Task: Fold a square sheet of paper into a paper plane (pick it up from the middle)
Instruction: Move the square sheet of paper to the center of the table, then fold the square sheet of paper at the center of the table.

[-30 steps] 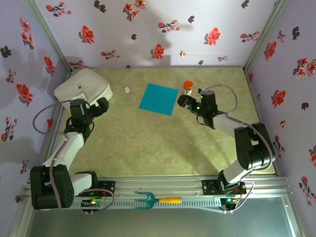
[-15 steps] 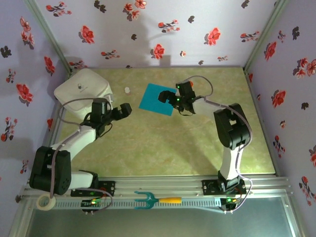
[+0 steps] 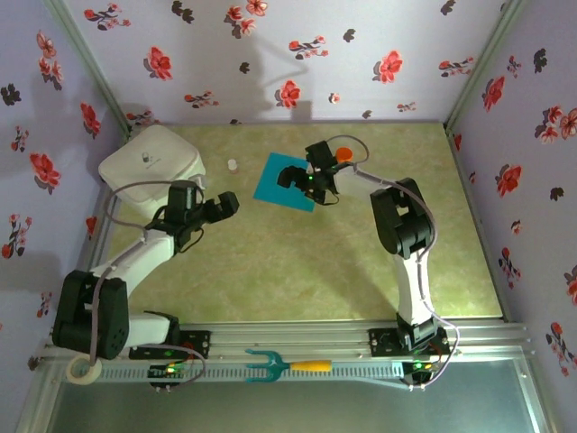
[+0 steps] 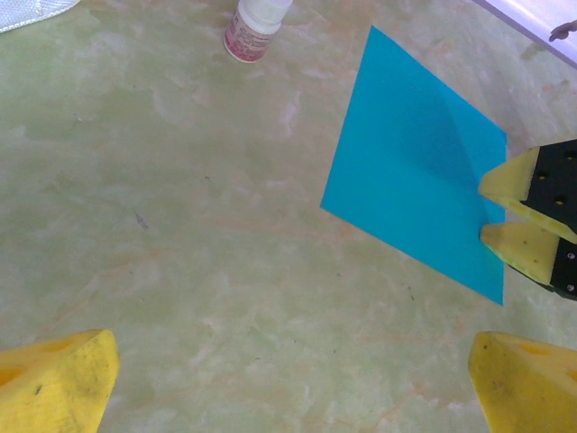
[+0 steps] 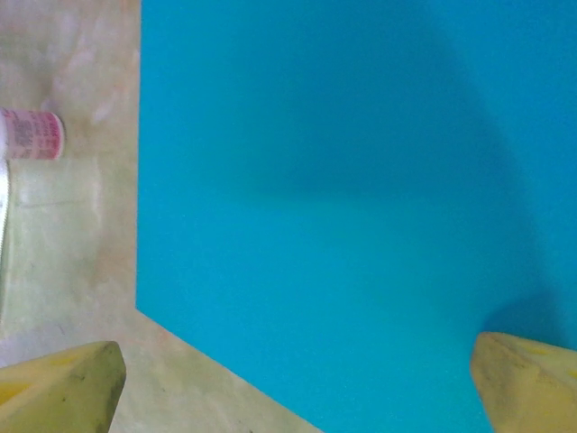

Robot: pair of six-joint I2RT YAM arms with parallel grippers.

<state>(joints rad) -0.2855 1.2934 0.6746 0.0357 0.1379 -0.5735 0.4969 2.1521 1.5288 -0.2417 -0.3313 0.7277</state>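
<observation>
Soft, even light, no glare.
Broad diffuse shadow darkens the square sheet of paper toward 1 o'clock.

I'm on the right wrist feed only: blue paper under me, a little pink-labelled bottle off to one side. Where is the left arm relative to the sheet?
Observer: The left gripper is over the bare table, just off the left side of the square sheet of paper. Its fingers are open and point toward the sheet.
Operator: And where on the sheet am I?
Observer: The left wrist view puts the right gripper toward the sheet's right side, near an edge rather than over the middle. I can't judge contact.
Operator: Anything close behind me?
Observer: An orange-capped jar stands just behind the right gripper, past the sheet's far right corner.
</observation>
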